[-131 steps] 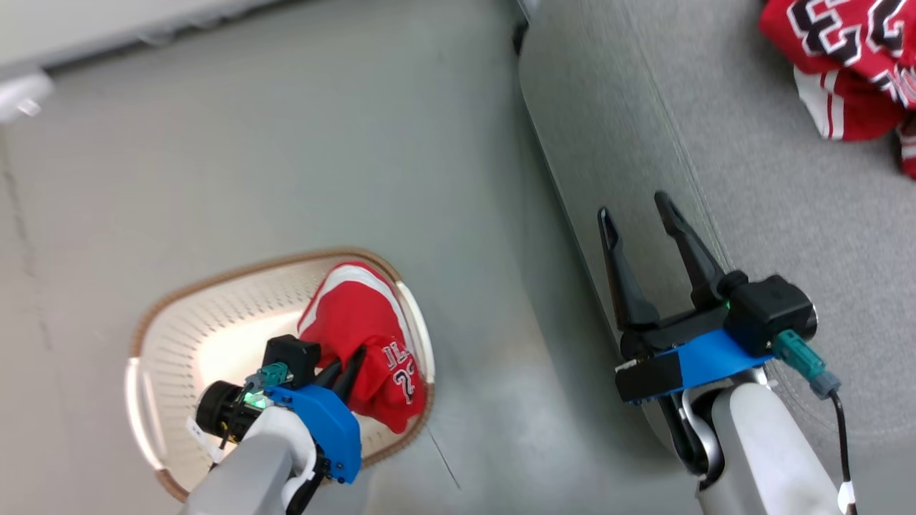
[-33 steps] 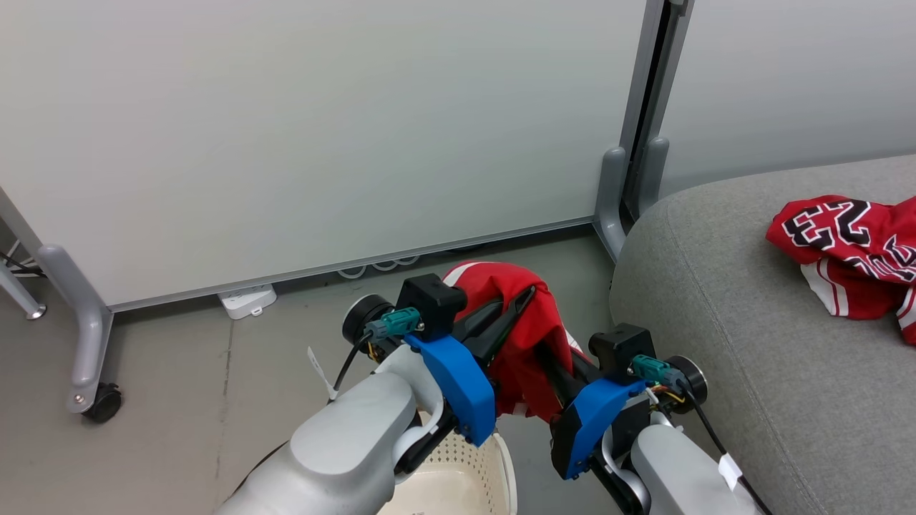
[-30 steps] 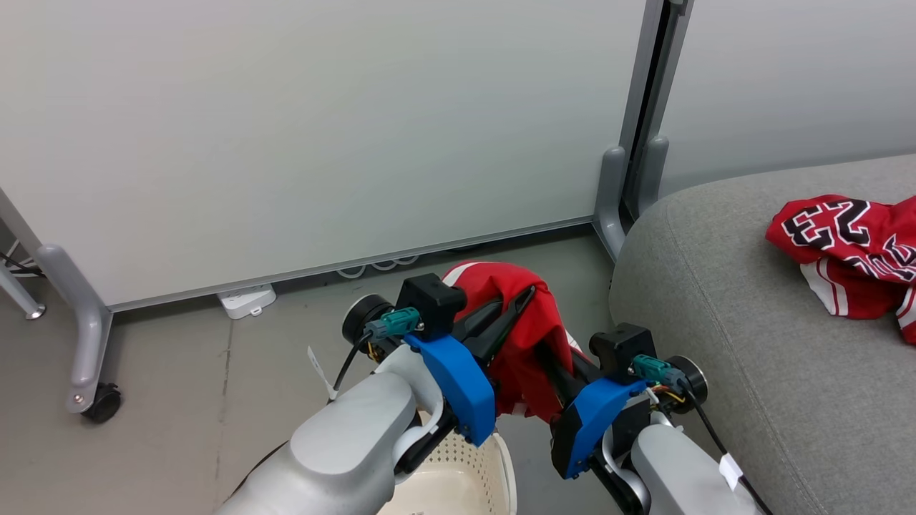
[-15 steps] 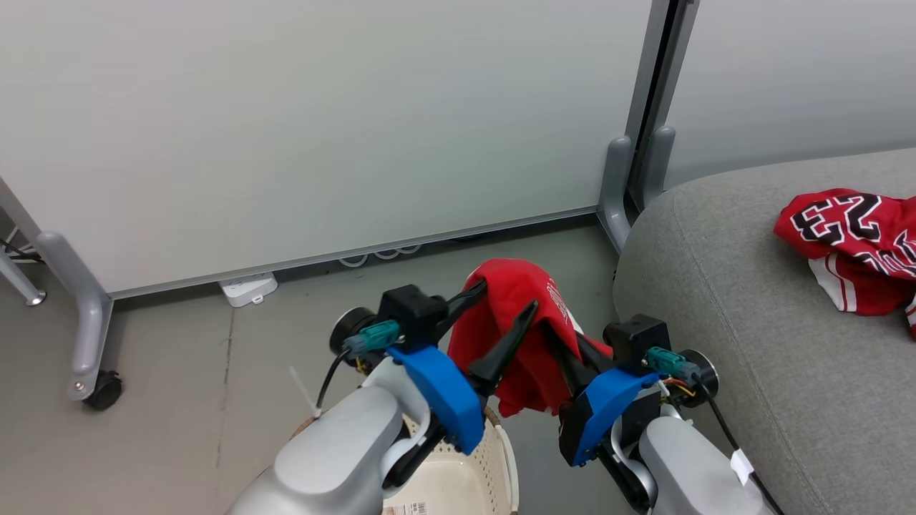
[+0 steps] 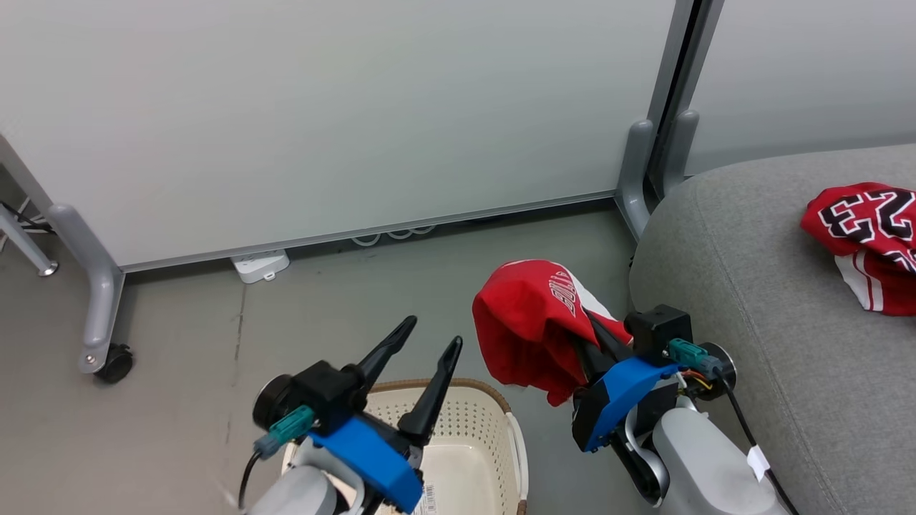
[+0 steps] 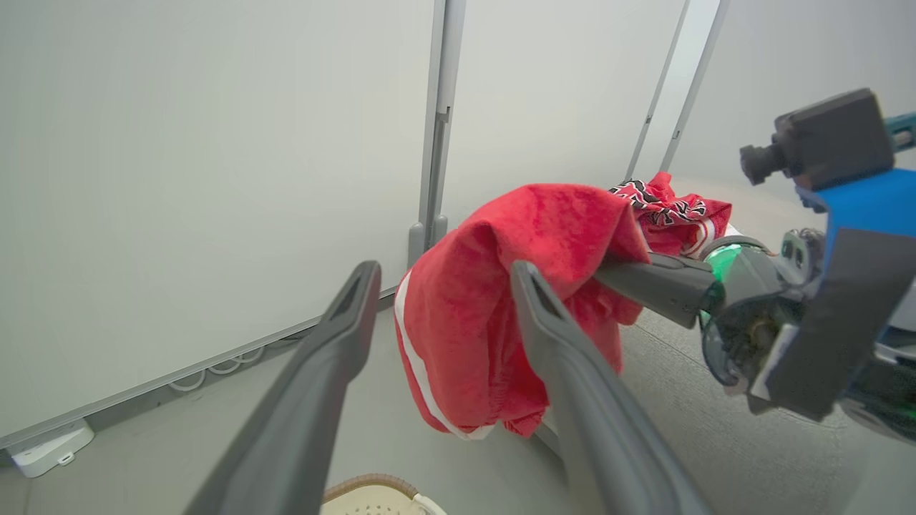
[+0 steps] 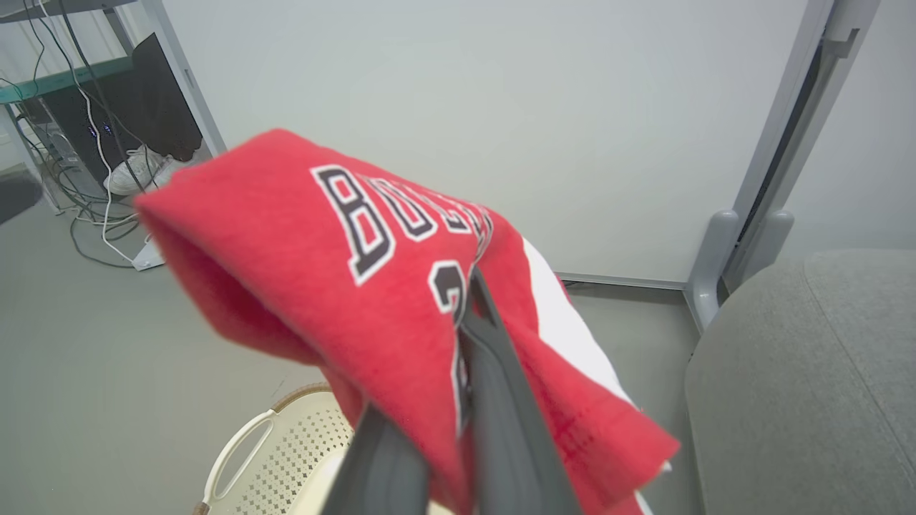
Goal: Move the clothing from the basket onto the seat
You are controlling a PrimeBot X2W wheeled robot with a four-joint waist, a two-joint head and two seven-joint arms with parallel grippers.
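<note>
One crumpled red garment (image 5: 526, 329), white-striped

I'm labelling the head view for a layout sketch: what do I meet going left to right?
Wheeled partition foot → white power strip → left gripper → hanging red garment → seat → numbered red garment lying on it.

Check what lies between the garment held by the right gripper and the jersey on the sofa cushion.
Head view: a bare stretch of the grey sofa cushion lies between the held garment and the jersey; nothing rests there.
</note>
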